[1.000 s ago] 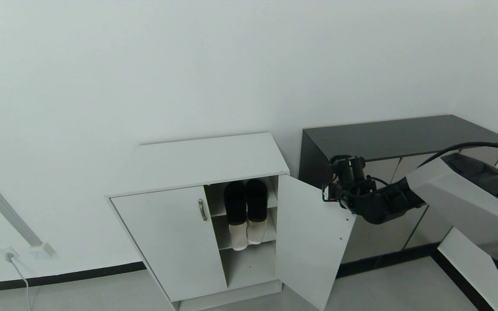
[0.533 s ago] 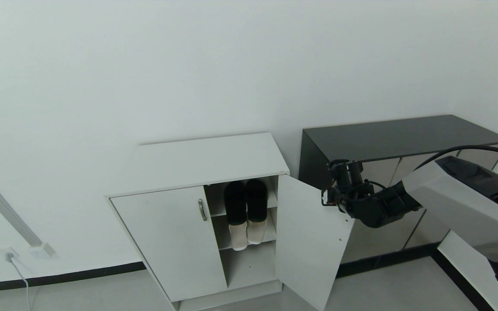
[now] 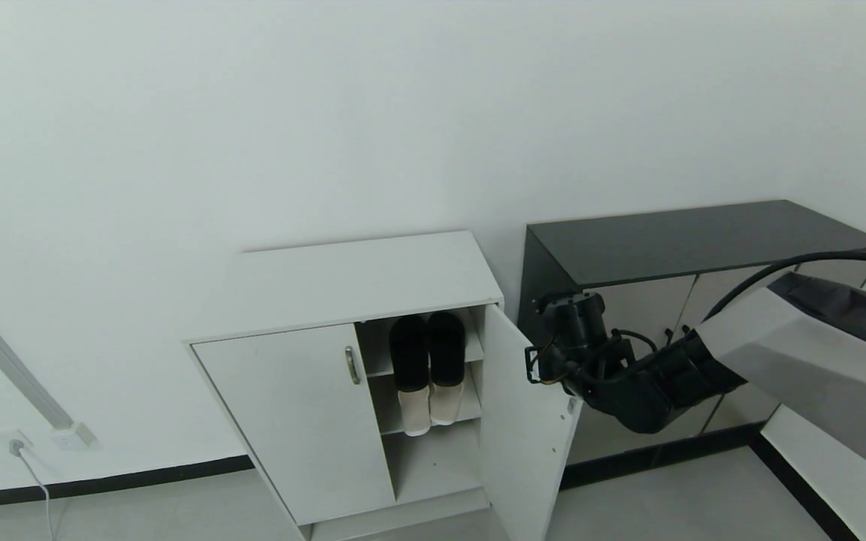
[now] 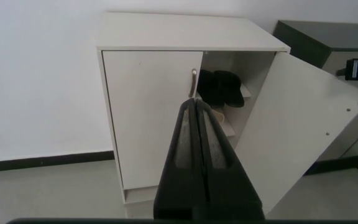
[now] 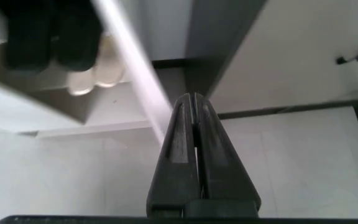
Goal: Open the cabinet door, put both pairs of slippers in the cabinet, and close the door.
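Here the cabinet (image 3: 343, 282) stands with its right-hand door (image 3: 525, 428) swung partway open. The slippers (image 3: 428, 372) lean on the shelves inside, black above cream; whether that is one pair or two is hard to tell. The right gripper (image 5: 194, 99), fingers pressed together on nothing, sits just beside the door's outer face, near its free edge. The left gripper (image 4: 195, 103), likewise closed and empty, hangs before the cabinet, well apart.

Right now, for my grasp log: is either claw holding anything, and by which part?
Nothing is held: left claw and right claw are shut empty, the right beside the open cabinet door.
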